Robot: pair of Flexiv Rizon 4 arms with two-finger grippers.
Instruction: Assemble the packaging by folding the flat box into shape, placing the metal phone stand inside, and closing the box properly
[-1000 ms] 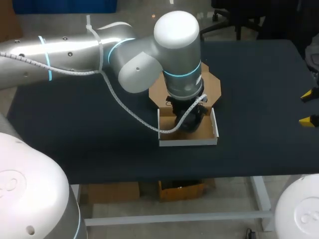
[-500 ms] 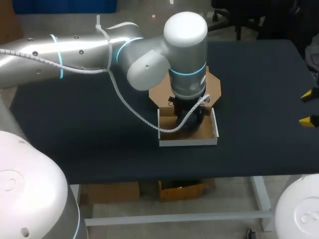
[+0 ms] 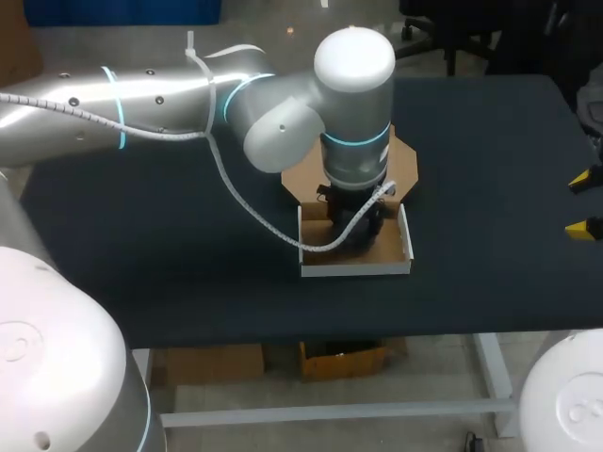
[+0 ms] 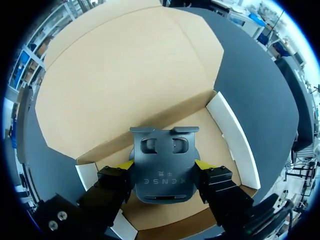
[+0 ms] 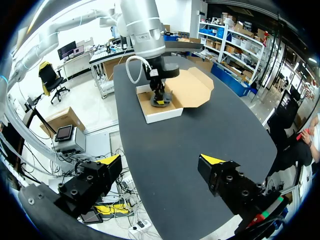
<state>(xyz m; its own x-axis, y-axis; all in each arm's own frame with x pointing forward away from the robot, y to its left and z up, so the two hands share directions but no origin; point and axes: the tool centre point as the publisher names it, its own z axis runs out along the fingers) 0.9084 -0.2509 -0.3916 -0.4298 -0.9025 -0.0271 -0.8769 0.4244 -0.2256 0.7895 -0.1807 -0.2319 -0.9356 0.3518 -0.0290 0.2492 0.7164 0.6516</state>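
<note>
Two jaws pinching stand (image 4: pixel 162 172), inside box (image 4: pixel 233 136)

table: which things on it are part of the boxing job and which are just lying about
Job:
box, its lid flap open
phone stand, within the box's walls, gripped by the left gripper

Just there:
right gripper, open, holding nothing
table, only the work surface

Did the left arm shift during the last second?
Yes. The left arm shifted rightward relative to the box, which stayed put.
</note>
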